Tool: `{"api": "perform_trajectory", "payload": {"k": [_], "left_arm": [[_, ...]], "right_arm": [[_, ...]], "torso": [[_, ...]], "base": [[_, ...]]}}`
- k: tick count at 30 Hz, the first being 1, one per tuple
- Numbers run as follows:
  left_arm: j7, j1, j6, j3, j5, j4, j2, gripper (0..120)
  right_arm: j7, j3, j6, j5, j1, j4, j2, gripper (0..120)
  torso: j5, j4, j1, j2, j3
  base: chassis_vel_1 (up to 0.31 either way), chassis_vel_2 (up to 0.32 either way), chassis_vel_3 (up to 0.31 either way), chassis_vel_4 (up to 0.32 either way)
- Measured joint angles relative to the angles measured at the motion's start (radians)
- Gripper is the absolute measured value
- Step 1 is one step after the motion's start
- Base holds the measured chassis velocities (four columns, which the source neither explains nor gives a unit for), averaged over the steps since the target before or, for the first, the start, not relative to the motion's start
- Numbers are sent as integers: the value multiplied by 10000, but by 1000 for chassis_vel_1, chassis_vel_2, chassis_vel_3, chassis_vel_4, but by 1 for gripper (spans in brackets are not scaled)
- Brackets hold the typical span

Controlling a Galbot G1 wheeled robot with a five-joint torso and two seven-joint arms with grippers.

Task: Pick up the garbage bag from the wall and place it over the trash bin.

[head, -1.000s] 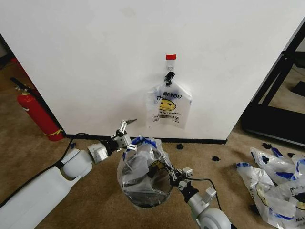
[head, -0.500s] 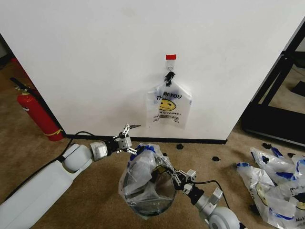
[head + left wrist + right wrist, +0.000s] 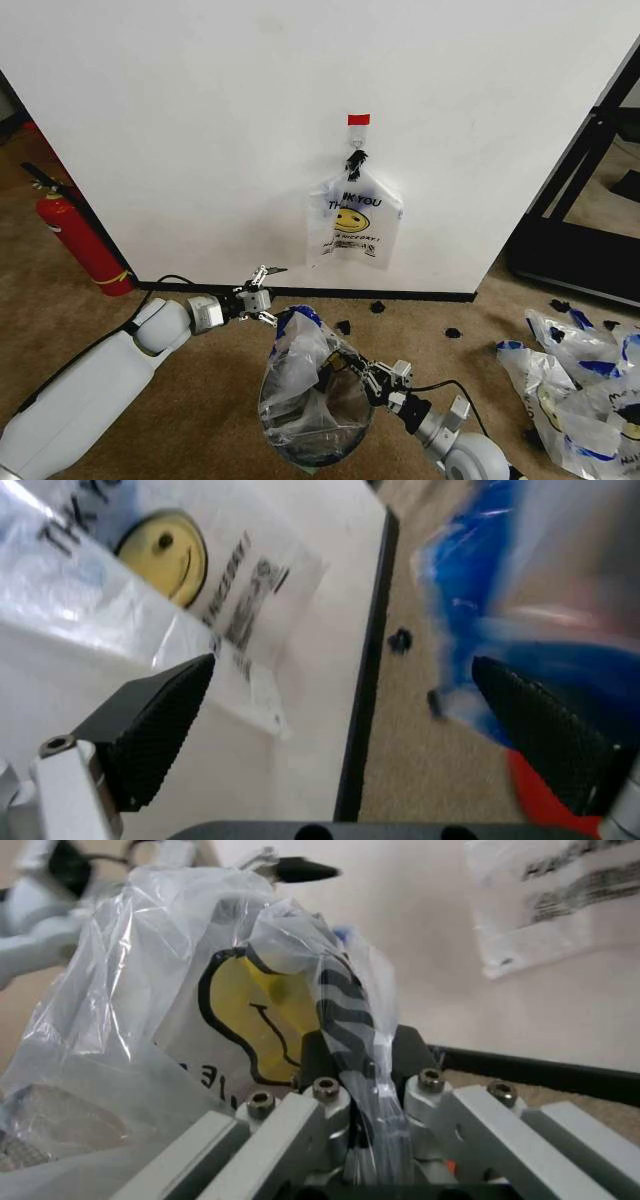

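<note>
Lower left of your head view: a smooth white arm shell with a grey cuff, a black cable along it, ending in the left gripper point(image 3: 262, 294), silver with black textured pads point(image 3: 160, 727). The right gripper point(image 3: 360, 1087) shows pale grey links, hex screws.

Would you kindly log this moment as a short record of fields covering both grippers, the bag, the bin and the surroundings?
left gripper: open, holding nothing, just off the bag's blue handle, near the wall
right gripper: shut on the garbage bag's edge
garbage bag: draped over the trash bin, smiley print facing the right wrist camera
trash bin: on the carpet, dark wall showing through the plastic
second bag: hanging from a hook on the wall
spare bags: heaped on the floor to the right
fire extinguisher: standing at left
</note>
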Motion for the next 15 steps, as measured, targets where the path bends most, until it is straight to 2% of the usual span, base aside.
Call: {"api": "perform_trajectory", "payload": {"k": [8, 11, 15], "left_arm": [[45, 201, -343, -580, -1003, -403, -17, 100], [-20, 325, -350, -791, -1336, -415, -65, 100], [-605, 586, -320, -1034, -1701, -417, -155, 100]], "right_arm": [[2102, -325, 30, -33, 229, -99, 377, 0], [3428, -577, 4, 97, 362, -109, 620, 0], [4288, -725, 68, 248, 482, -148, 894, 0]], "torso": [[0, -1, 0, 0, 0], [0, -1, 0, 0, 0], [0, -1, 0, 0, 2]], "base": [[0, 0, 0, 0], [0, 0, 0, 0], [0, 0, 0, 0]]}}
